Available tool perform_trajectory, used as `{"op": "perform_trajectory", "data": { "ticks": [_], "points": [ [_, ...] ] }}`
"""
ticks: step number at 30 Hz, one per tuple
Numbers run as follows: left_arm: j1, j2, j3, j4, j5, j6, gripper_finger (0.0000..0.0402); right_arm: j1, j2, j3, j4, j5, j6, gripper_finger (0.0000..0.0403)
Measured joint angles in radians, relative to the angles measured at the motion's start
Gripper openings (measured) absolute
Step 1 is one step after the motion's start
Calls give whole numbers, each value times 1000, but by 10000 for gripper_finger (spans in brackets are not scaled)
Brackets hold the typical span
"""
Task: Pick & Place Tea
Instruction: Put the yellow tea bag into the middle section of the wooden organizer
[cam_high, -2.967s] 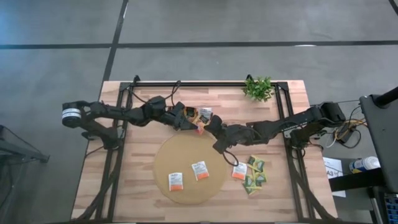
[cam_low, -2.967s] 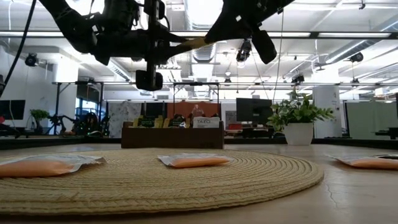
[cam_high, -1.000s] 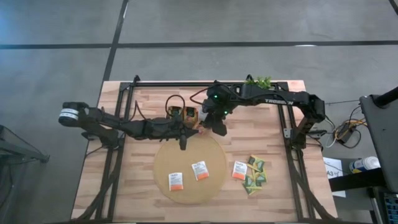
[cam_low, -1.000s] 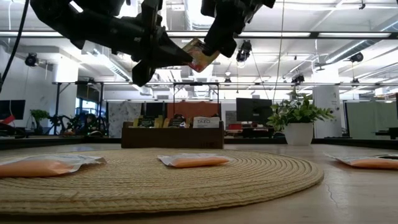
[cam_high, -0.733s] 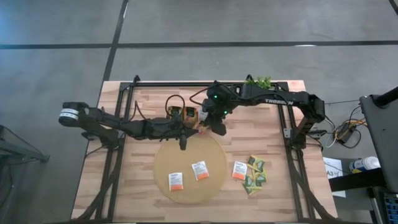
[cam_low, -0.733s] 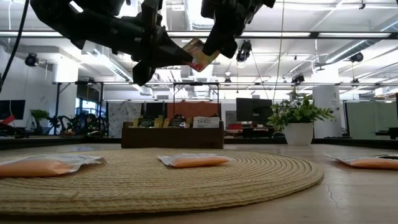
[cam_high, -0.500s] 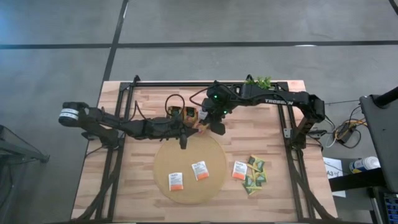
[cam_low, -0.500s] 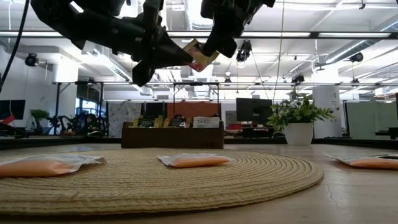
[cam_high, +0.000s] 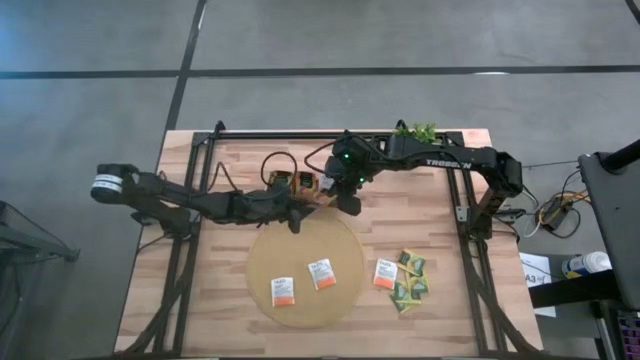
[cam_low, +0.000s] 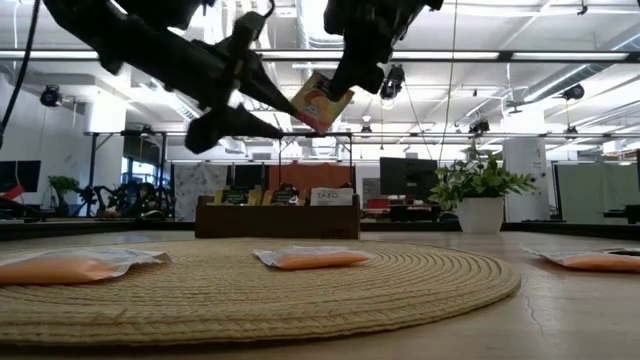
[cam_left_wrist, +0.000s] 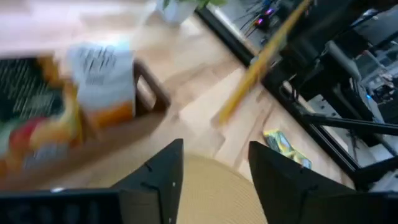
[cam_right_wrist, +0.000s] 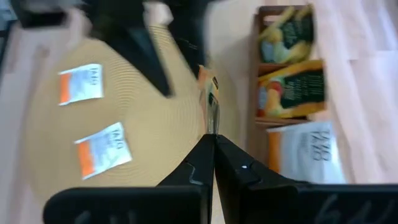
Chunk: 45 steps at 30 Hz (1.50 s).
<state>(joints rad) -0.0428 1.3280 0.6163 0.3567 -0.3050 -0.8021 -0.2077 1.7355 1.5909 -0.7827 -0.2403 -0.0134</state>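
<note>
We see a sachet (cam_low: 322, 100), yellow with a red-orange picture, held in mid-air above the counter (cam_high: 420, 200), just in front of the tray (cam_high: 298, 184). The right gripper (cam_low: 338, 92) is pinched shut on its upper edge, while the left gripper (cam_low: 268, 105) sits beside it with its fingers spread wide, touching nothing we can make out.

We judge the task partly done. The tray already holds sachets in all three compartments: dark green and yellow ones in two, white with orange in the third. Two more white and orange sachets (cam_high: 283, 291) lie on the round mat (cam_high: 270, 250). Another lies on the counter just right of the mat, next to a small heap of green and yellow sachets (cam_high: 409, 280). All of these are left to move.

The right arm carries the word "TROSSEN". A sachet standing in the tray reads "TAZO" in the low view. A plant (cam_high: 418, 130) stands at the far edge.
</note>
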Motion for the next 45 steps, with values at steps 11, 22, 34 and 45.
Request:
{"op": "perform_trajectory", "data": {
  "ticks": [11, 22, 34, 45],
  "points": [
    [-189, -300, 0, -556, -209, -219, 185, 0, 113, 64, -36, 114, 34, 8],
    [-174, -429, -19, -1026, -604, -516, 185, -6, 396, 457, -233, 197, -16, 8],
    [-27, -462, -272, -652, -502, -501, 185, -10, 641, 763, -430, 298, -32, 8],
    [60, -461, -473, -241, -504, -474, 185, -9, 657, 756, -456, 323, -49, 8]
  ]
}}
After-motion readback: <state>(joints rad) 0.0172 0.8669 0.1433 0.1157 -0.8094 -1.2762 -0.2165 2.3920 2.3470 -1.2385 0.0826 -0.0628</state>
